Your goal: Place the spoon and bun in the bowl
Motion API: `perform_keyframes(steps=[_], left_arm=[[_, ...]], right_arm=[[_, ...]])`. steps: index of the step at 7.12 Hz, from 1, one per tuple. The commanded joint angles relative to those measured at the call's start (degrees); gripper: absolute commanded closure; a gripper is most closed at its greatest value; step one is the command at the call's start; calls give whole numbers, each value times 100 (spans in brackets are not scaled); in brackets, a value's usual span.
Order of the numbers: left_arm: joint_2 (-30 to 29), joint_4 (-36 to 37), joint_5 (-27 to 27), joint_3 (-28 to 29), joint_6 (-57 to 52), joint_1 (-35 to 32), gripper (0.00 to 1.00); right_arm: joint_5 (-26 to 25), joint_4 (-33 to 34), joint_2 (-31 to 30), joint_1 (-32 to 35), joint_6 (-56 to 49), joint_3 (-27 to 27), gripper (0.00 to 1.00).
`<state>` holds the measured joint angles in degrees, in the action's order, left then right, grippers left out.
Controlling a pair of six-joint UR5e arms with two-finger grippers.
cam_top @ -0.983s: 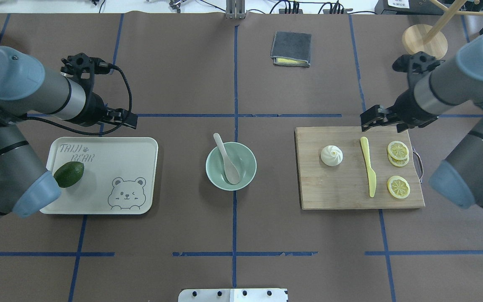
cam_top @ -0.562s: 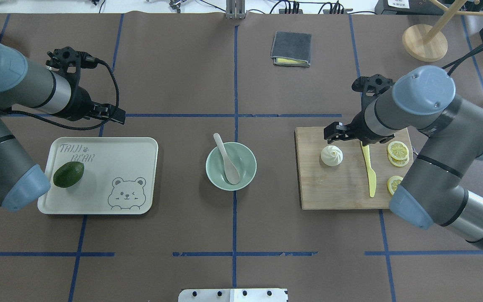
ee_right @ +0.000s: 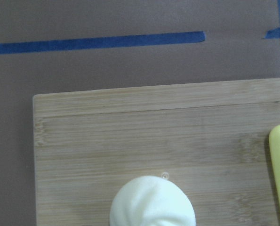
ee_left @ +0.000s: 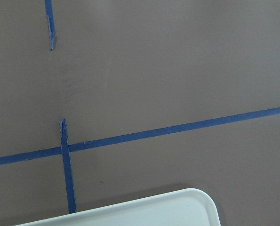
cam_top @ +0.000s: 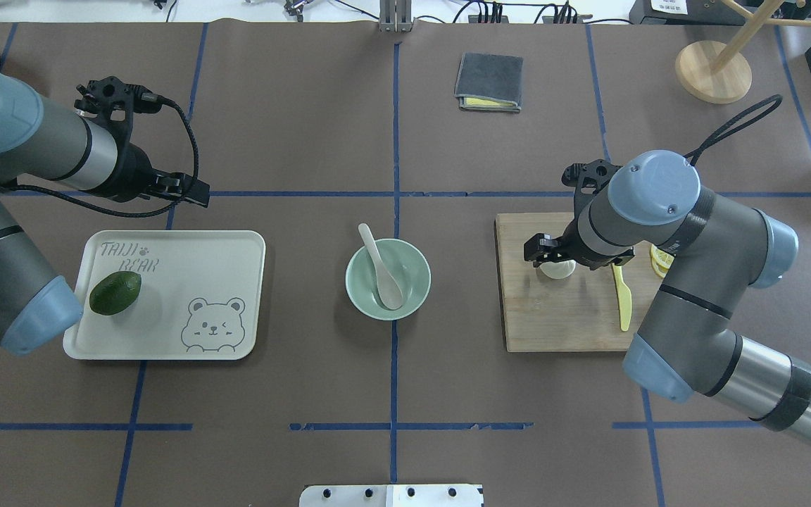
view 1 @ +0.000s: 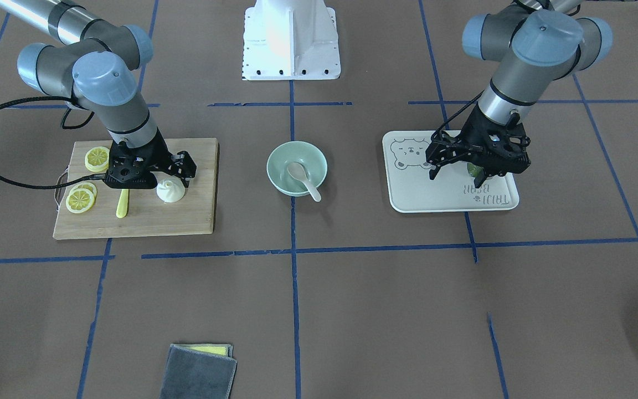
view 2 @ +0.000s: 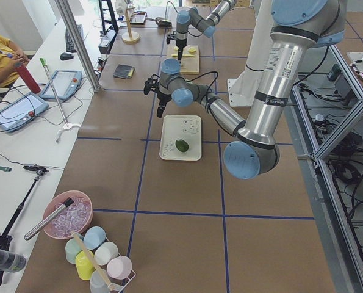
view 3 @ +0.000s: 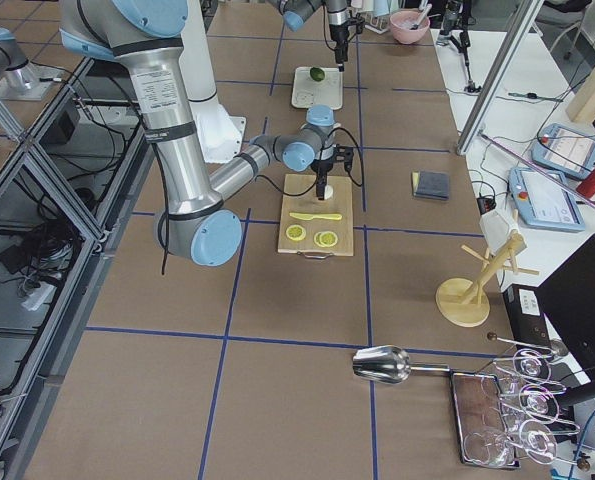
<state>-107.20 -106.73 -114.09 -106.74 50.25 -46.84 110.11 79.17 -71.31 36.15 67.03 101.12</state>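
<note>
Bun [view 1: 170,191] sits dome-up on the wooden cutting board [view 1: 197,213], on the right arm's side of the worktop. The right gripper [view 1: 173,174] hangs almost straight above it, jaws spread and holding nothing. In the right wrist view the bun shows at the bottom middle of the picture, so I judge that little more than a straight drop is needed. Being round, the bun has no long axis to line up with. Just beside it, on the side away from the bowl, lies a yellow knife [view 1: 122,206], close enough that a finger could nudge it. The lemon slices [view 1: 81,200] lie beyond that. Farther off, toward the robot's left and clear of the board, stands the bowl [view 1: 274,160], already holding the spoon [view 1: 302,177] with its handle leaning over the rim. Farthest away, the left gripper [view 1: 457,174] hovers with jaws apart and empty over the bear tray [view 1: 424,199], well apart from the bun, so the right arm is plainly the nearer one.
</note>
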Motion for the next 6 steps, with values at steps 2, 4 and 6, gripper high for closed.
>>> perform_keyframes(steps=[2,4,6], left_arm=[[6,3,10,-13,11,0,0],[-3,3,18,-13,20,0,0],[-3,3,18,-13,20,0,0]], right_arm=[[-51,2,100,-90,-67,-127,0],[-252,-7,153,-90,-84,-259,2],[-262,-7,162,-90,-76,-259,10]])
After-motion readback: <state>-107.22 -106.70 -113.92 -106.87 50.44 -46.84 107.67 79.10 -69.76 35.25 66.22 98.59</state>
